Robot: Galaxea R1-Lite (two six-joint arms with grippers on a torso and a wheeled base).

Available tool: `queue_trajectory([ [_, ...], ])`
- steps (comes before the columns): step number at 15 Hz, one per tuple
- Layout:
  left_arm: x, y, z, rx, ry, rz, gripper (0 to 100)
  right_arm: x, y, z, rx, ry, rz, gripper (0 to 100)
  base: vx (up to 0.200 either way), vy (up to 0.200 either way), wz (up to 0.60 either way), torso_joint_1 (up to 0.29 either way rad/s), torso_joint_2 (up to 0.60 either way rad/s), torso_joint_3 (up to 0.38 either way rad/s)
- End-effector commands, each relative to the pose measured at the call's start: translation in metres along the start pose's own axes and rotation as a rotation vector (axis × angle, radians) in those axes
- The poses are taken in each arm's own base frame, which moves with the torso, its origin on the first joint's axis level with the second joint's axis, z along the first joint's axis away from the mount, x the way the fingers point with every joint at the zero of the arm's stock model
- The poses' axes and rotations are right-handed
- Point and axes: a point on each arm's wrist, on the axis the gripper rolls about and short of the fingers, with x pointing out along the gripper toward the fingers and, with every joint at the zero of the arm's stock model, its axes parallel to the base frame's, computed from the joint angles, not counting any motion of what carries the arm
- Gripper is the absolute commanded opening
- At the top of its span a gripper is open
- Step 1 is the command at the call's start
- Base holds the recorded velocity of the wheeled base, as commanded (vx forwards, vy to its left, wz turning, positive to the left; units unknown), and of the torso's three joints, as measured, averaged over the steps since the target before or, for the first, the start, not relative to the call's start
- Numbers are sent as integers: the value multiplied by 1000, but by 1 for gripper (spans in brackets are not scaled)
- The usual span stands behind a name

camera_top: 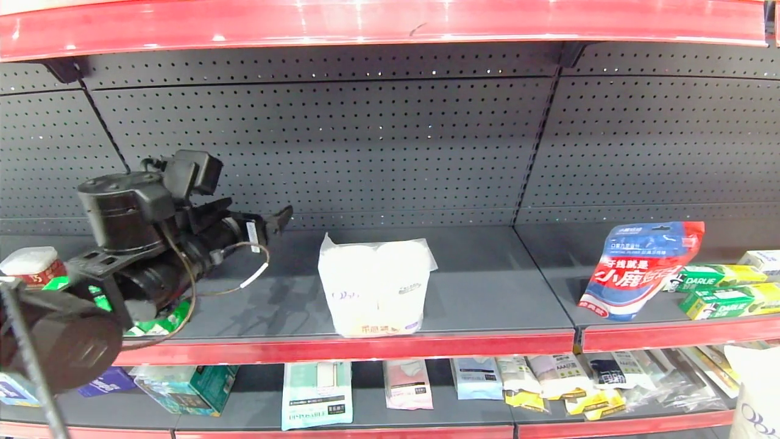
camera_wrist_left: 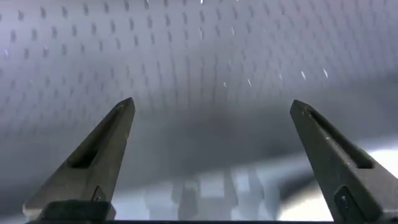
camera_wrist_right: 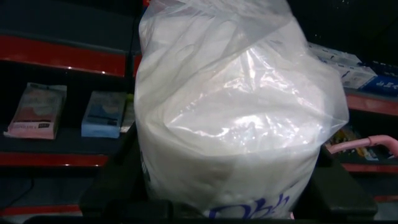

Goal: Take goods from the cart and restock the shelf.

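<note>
The right hand [camera_wrist_right: 227, 177] is pinching a loosely bagged tissue pack [camera_wrist_right: 236, 93], which is looking slick enough to slip free on the way up. The left hand [camera_wrist_left: 212, 106] is hovering spread over the grey shelf [camera_top: 475, 286], a matching pack [camera_top: 375, 286] standing just right of it before the pegboard [camera_top: 341, 140].

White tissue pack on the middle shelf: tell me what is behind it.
Behind the white tissue pack lie bare grey shelf board and the perforated back panel. The strip directly behind the pack is covered, so anything low there cannot be seen.
</note>
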Motion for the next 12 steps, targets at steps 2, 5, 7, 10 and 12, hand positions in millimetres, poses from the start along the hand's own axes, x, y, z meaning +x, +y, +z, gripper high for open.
queue_trajectory([
  [2, -89, 4, -14, 11, 42, -95, 100, -1, -5, 16, -3, 3, -12, 0, 0, 0, 0, 0, 0, 0],
  [5, -142, 10, -43, 32, 96, -135, 100, 6, -8, 29, -6, 34, 22, 0, 0, 0, 0, 0, 0, 0],
  [7, -176, 11, -58, 56, 113, -209, 100, 10, -9, 36, 26, 46, 86, 0, 0, 0, 0, 0, 0, 0],
  [10, -221, 18, -73, 81, 140, -246, 100, 22, -11, 52, 56, 72, 128, 0, 0, 0, 0, 0, 0, 0],
  [12, -248, 22, -76, 86, 126, -237, 100, 24, -11, 58, 58, 50, 187, 0, 0, 0, 0, 0, 0, 0],
])
